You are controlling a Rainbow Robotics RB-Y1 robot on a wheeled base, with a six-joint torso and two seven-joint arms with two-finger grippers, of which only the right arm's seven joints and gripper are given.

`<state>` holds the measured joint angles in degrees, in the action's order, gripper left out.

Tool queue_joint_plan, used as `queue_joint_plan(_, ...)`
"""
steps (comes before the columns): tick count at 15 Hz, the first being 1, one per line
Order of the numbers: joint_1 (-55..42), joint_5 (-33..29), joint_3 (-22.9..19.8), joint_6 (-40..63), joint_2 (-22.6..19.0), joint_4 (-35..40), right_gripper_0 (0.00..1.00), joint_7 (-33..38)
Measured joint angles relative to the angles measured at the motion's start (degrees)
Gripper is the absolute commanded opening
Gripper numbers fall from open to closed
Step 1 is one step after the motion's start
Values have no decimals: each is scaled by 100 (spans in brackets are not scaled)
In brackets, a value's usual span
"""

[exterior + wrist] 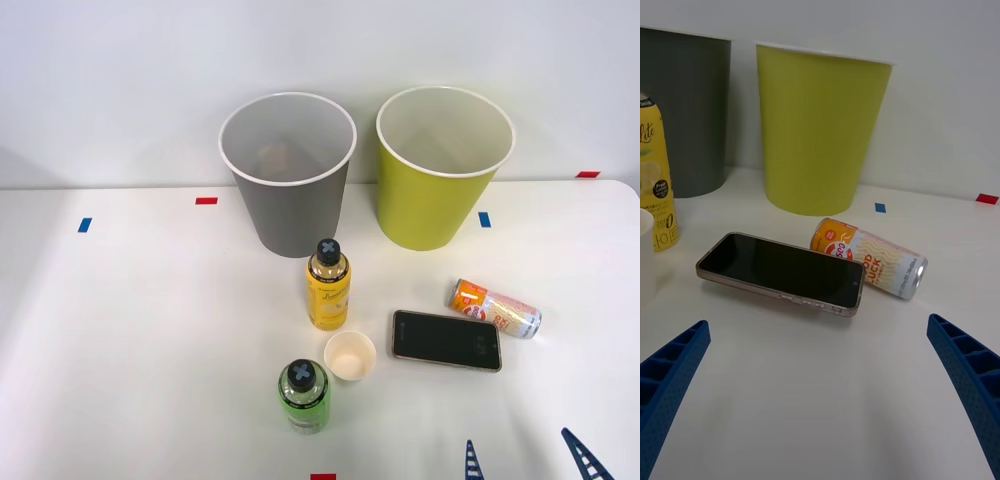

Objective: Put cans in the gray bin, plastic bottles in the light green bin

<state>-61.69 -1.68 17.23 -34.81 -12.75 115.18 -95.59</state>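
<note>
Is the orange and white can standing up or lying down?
Lying down. The orange-and-white can rests on its side on the table, beside the phone, silver end pointing sideways.

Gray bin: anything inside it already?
Front view shows something small and brownish low inside the gray bin; it can't be identified. The near wall covers part of the floor. The green bin shows only a pale inside.

Phone [780,273] just before orange-and-white can [869,258]
</note>
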Motion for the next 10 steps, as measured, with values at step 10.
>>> queue_joint_plan(10,-97,-291,159,-79,-102,-478,100,-65)
